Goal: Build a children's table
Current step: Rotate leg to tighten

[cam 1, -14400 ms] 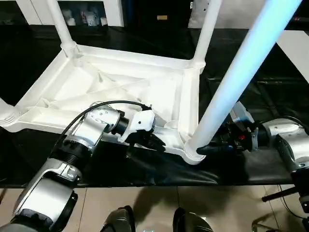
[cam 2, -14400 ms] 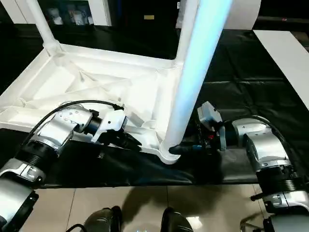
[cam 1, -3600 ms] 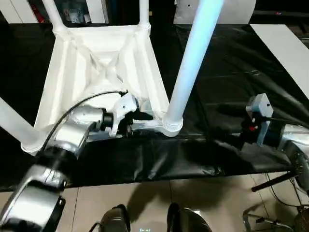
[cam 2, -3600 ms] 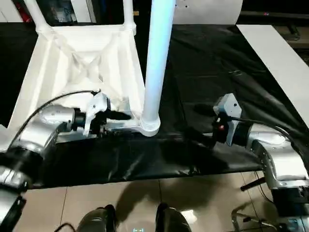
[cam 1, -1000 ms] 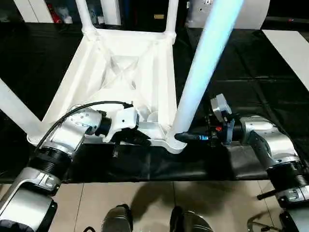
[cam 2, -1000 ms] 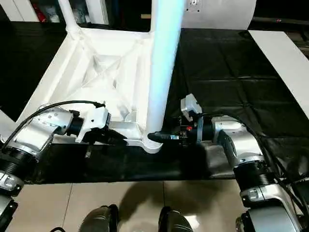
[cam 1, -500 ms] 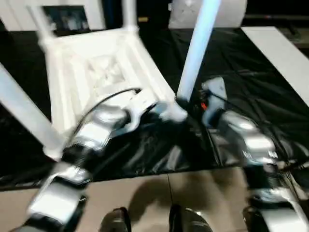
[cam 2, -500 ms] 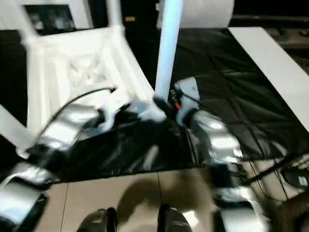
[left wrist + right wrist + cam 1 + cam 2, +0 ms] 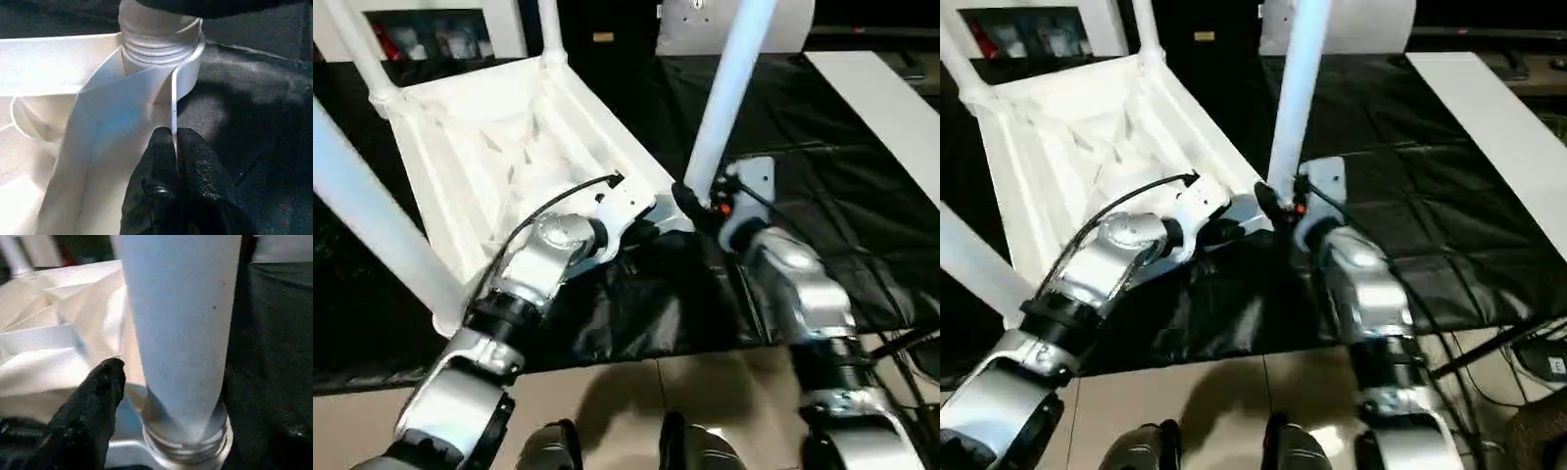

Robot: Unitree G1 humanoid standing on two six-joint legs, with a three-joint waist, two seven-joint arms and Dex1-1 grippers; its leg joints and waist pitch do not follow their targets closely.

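The children's table lies upside down on the black cloth, its white legs pointing up. My left gripper is shut on the thin rim of the top, right beside the near-right corner socket. The leg in that socket rises past my right gripper, which sits at its base. In the right wrist view one black finger stands off the leg with a gap between them, so the jaws are open. The other finger is hidden.
The black-covered work surface runs on to the right, and its front edge lies just below my forearms. Beyond that edge is tiled floor. A white panel lies at the far right, and white shelving stands at the back.
The view has shifted. The table has turned on the cloth, its near-right corner now farther from the front edge. My right gripper's finger has come off the leg. The left grip holds.
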